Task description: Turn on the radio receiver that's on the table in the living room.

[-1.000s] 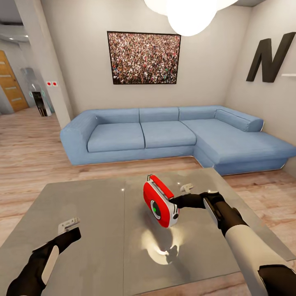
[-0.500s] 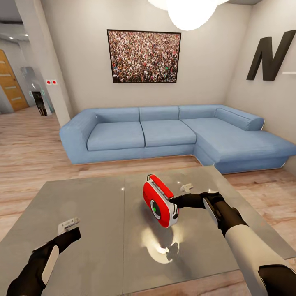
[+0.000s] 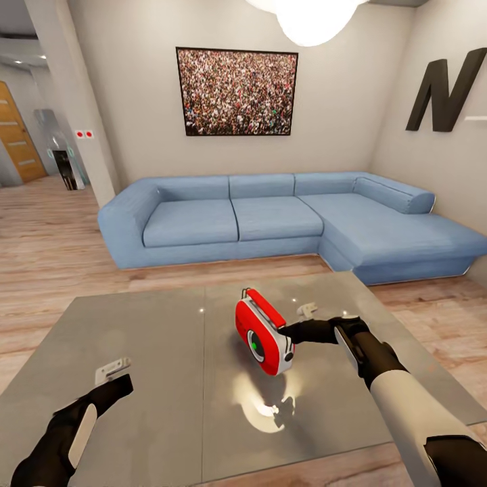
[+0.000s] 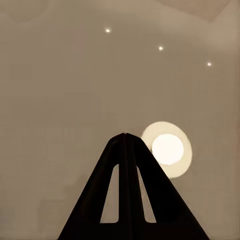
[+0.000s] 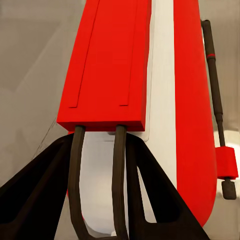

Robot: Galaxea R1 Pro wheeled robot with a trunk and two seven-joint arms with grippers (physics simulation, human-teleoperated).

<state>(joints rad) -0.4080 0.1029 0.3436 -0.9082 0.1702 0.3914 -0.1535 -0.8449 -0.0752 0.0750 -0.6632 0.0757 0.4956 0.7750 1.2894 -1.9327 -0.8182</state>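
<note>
The red radio receiver [image 3: 264,335] hangs tilted above the grey glossy table [image 3: 155,352], its green-centred dial [image 3: 256,343] facing me. My right gripper [image 3: 284,331] reaches in from the right, its tips around the radio's handle. In the right wrist view the radio [image 5: 120,65] looms close, with its white band and thin handle [image 5: 215,90]. The right gripper [image 5: 98,131] is narrowly open, its two fingers around the handle's dark struts and holding the radio. My left gripper [image 3: 127,384] hovers low over the table's near left part, and the left wrist view shows the left gripper [image 4: 124,135] shut and empty.
A blue L-shaped sofa [image 3: 270,220] stands behind the table, under a crowd picture [image 3: 237,93]. A black "N" [image 3: 446,95] hangs on the right wall and a pendant lamp [image 3: 314,17] overhead. Wood floor surrounds the table, and a hallway opens at far left.
The whole head view has shifted slightly, so the lamp sits higher in the picture. The radio and both arms keep their places.
</note>
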